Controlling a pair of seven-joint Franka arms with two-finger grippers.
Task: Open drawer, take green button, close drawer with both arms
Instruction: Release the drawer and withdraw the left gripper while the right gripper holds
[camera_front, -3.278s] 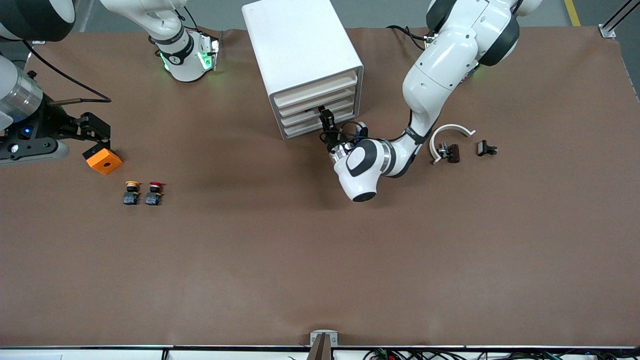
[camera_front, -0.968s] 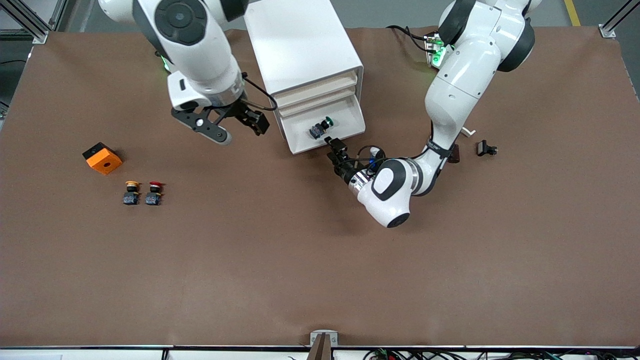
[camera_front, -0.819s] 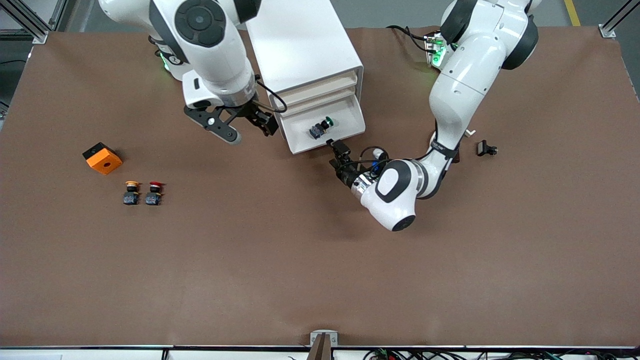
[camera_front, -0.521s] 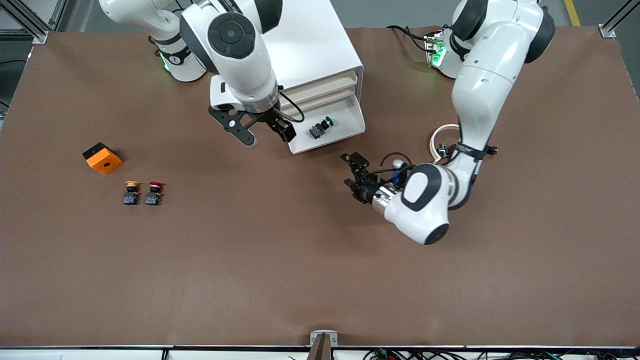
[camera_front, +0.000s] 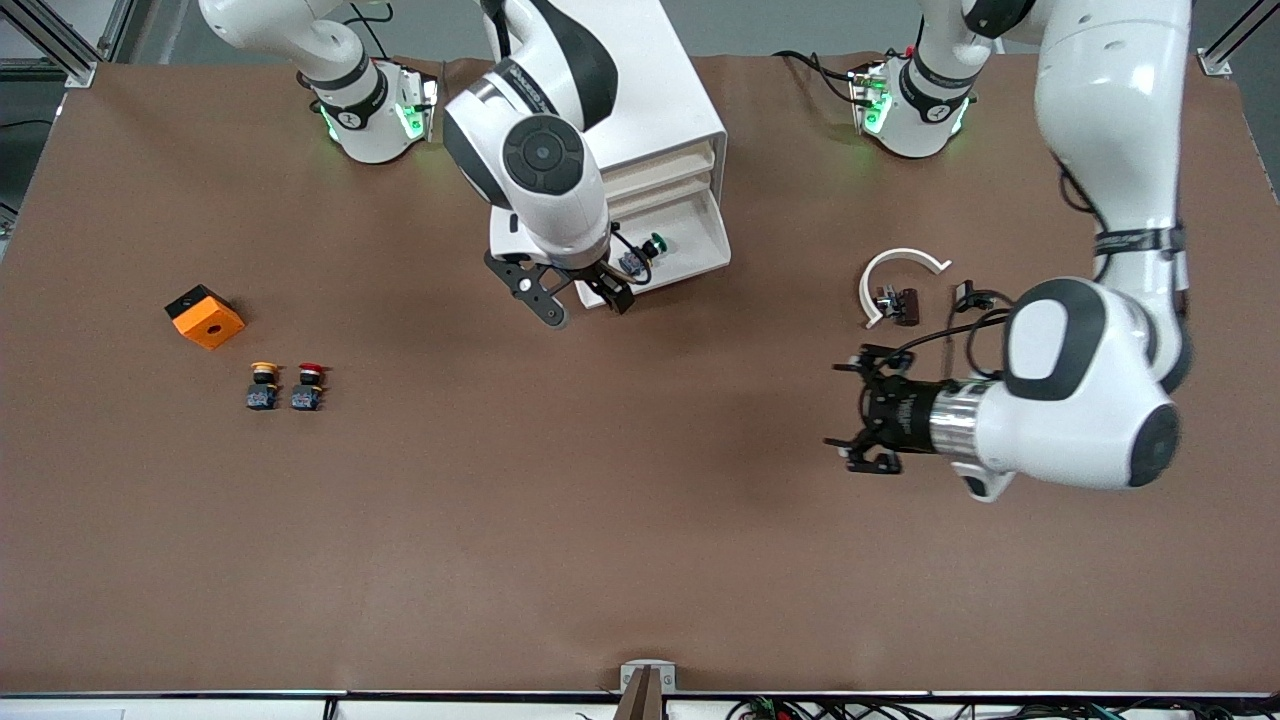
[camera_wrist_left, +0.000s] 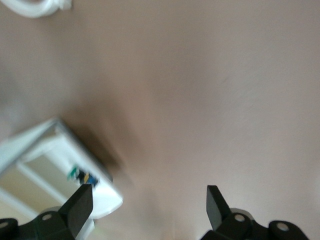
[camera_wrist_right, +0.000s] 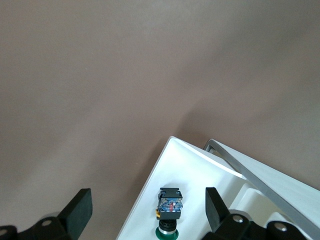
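Note:
The drawer, the bottom one of the white cabinet, stands pulled out. The button with its green cap lies on its side in it. My right gripper hangs open over the drawer's front corner toward the right arm's end. In the right wrist view the button lies between the fingertips' line, on the drawer's floor, below the right gripper. My left gripper is open and empty over bare table toward the left arm's end. From the left gripper, the drawer and button show, blurred.
An orange block, a yellow-capped button and a red-capped button sit toward the right arm's end. A white curved piece with a dark part and a small black piece lie by the left arm.
The drawer has been pulled open. My left gripper let go, opened wide and swung away toward its own end. My right gripper moved in over the drawer's front.

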